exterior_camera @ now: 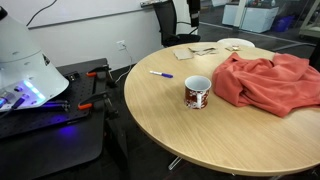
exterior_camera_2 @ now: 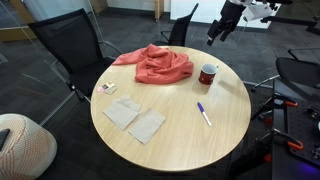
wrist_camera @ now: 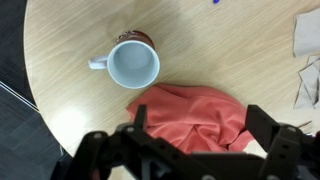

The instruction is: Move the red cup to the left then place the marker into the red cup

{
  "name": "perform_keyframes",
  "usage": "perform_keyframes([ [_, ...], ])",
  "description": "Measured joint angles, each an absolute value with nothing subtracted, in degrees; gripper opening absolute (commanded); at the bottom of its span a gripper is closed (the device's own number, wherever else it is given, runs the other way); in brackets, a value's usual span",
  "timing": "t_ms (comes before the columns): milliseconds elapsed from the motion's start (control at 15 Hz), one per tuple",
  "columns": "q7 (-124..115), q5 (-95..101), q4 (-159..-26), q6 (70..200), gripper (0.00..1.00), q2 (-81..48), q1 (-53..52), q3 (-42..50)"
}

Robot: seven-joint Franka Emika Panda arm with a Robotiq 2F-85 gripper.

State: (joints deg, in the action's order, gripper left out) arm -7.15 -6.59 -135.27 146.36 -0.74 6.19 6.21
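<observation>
Red cup (exterior_camera_2: 208, 74) first: it stands upright and empty near the counter's (exterior_camera_2: 190, 140) rim, just beside the crumpled red cloth (exterior_camera_2: 155, 65), its white handle turned away from the cloth in the wrist view. Well apart from the cup, the marker (exterior_camera_2: 204, 113) lies flat on bare wood, closer to another stretch of the edge. High above the counter, the pincer (wrist_camera: 200, 128) hangs spread wide and holds nothing.

By my reading, neither step has begun, and the one in hand is the approach to the cup for its shift to the left. That next move calls for a descent over the cup and a grip across the wall or rim, kept clear of the cloth so no fold gets dragged along. The marker waits until the cup is set down.
</observation>
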Motion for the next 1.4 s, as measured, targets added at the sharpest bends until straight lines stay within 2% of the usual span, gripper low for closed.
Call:
perform_keyframes([
  [400,-10.94,-2.83,-135.28,147.65,1.0,-2.3,6.27,6.41],
  [1400,-18.39,2.98,-128.58,150.92,1.0,-18.42,5.59,7.32],
])
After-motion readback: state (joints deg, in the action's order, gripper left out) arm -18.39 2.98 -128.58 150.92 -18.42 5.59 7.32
